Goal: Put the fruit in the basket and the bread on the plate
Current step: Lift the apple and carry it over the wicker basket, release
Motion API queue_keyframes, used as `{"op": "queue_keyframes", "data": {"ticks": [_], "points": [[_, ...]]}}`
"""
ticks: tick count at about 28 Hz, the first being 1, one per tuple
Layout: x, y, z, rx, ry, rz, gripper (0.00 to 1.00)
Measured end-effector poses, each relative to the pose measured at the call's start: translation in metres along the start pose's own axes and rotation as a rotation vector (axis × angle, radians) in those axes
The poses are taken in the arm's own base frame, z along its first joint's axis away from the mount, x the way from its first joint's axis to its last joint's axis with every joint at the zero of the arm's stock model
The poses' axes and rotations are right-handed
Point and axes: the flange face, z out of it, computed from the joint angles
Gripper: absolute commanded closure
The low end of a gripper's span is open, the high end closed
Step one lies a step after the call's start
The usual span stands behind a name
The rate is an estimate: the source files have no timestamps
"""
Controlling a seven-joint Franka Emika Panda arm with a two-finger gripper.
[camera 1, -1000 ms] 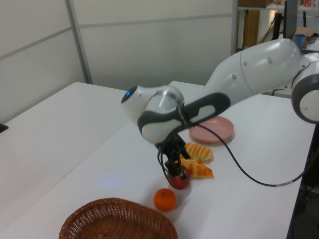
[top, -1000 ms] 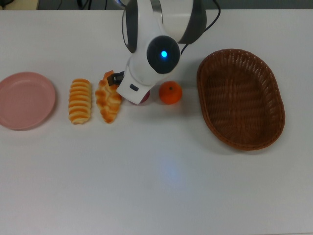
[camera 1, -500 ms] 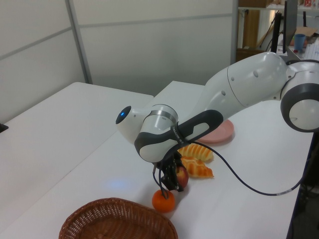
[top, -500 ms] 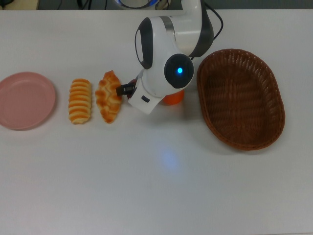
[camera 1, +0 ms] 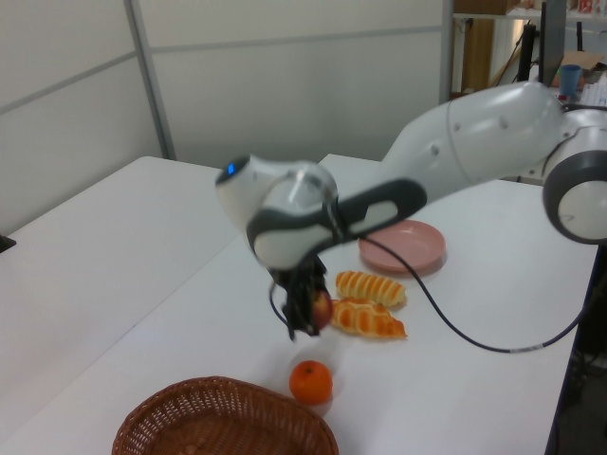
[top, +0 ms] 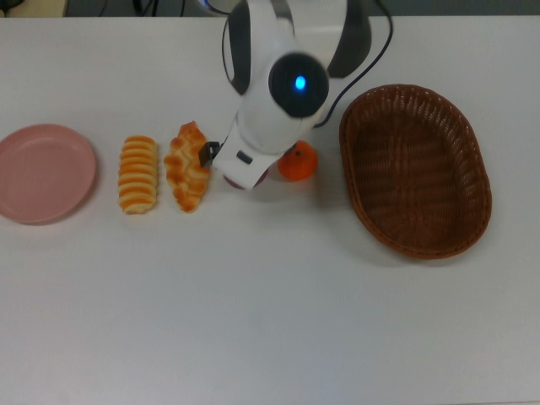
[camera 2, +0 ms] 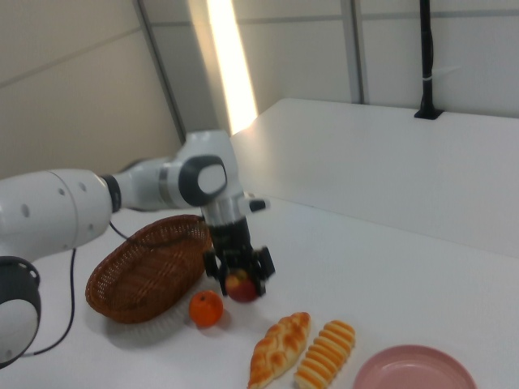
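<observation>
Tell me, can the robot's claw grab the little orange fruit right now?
Probably not yet. The gripper is already shut on the apple, lifted off the table, so it is full. The mandarin sits uncovered on the table close by, so once the apple goes into the basket, reaching it looks easy.

In the top view the arm (top: 278, 93) hides the apple (camera 2: 240, 285).

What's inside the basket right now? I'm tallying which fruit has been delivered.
Nothing: the basket shows only bare weave in the top view. The mandarin sits on the table beside it, and the apple hangs in the pincer. The left view shows only the basket's far part.
</observation>
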Motion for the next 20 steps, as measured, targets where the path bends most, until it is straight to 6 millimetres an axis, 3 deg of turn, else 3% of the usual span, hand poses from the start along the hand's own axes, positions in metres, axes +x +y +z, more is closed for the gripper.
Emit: {"op": "queue_keyframes", "data": {"ticks": [3,5,9,14,18,20], "points": [[-0.005,-0.019,-0.045,0.029,0.081,-0.022,0.97],[-0.010,-0.047,-0.075,0.039,0.134,-0.064,0.94],[-0.017,-0.113,-0.099,0.056,0.172,-0.118,0.89],[-0.022,-0.194,-0.092,0.022,0.163,-0.153,0.88],[-0.017,-0.248,-0.064,-0.020,0.162,-0.157,0.88],[-0.015,-0.265,-0.049,-0.036,0.151,-0.166,0.88]]}}
